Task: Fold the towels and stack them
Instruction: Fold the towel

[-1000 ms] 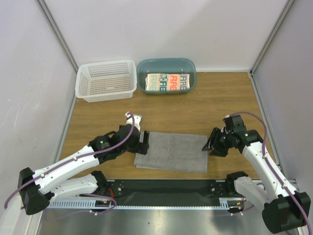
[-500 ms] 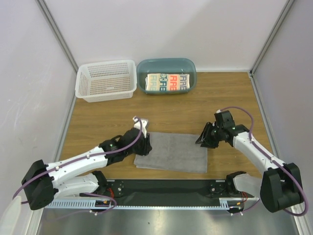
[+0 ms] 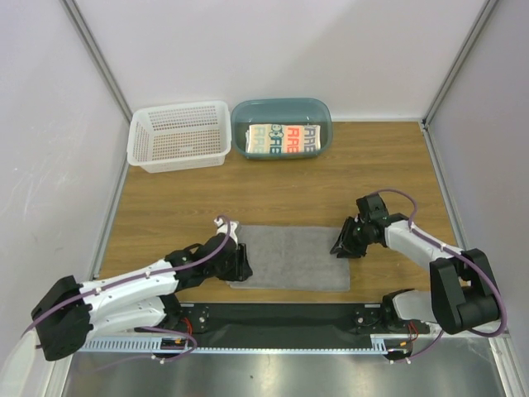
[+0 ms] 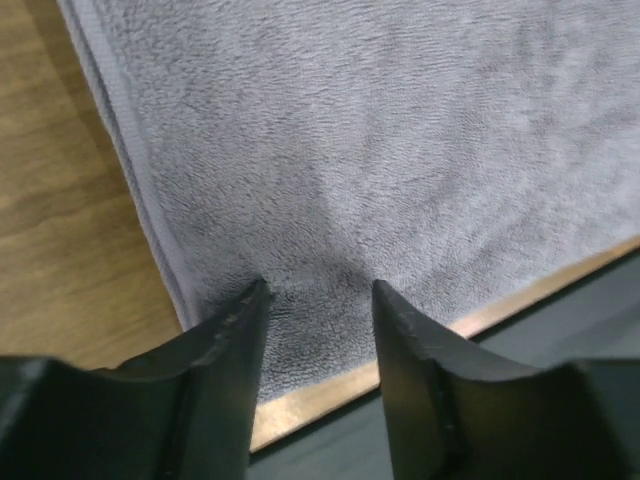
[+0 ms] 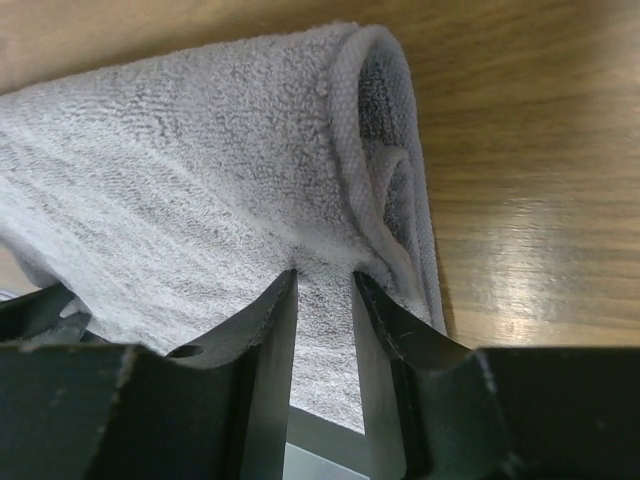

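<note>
The left end effector (image 4: 315,290) now rests on the near-left corner of the large plain grey terry towel (image 3: 289,256); a second ago it stood beside the left edge with jaws wide. The jaws are now part-closed, with the tips pressed into the pile, but a firm grip cannot be confirmed. The right end effector (image 5: 325,272), previously clear of the towel, is now part-open on the towel's top, just inside the hem at the far end of the right edge. The towel lies otherwise flat, centred along the near edge of the wooden bench (image 3: 289,186). Judgement: pickup is under way and the towel is already folded over in layers.
</note>
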